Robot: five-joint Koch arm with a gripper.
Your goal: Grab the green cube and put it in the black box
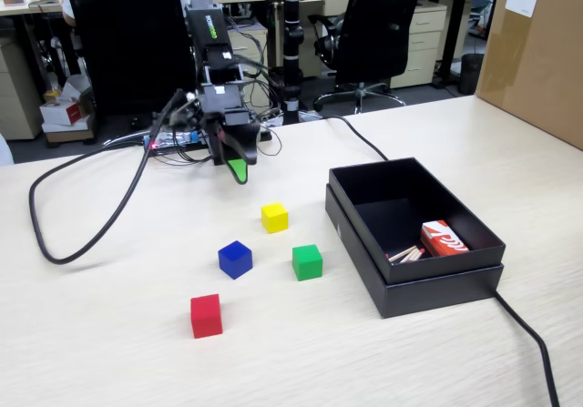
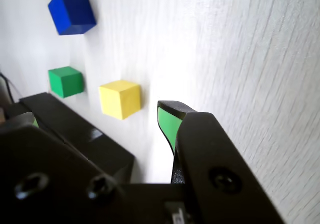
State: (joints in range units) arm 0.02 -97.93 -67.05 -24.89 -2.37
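The green cube (image 1: 307,261) sits on the pale wooden table, just left of the black box (image 1: 414,284) in the fixed view. My gripper (image 1: 235,163) hangs low over the table behind the cubes, well short of the green cube. In the wrist view the green cube (image 2: 65,81) lies ahead on the left, beside a corner of the black box (image 2: 85,134). The gripper (image 2: 97,120) is open there, its green-padded fingertip (image 2: 169,123) on the right, and nothing is held.
A yellow cube (image 1: 274,217) lies nearest the gripper, with a blue cube (image 1: 235,259) and a red cube (image 1: 206,315) further forward. A red-and-white carton (image 1: 444,239) lies inside the box. A black cable (image 1: 82,234) loops at left; a cardboard box (image 1: 537,52) stands far right.
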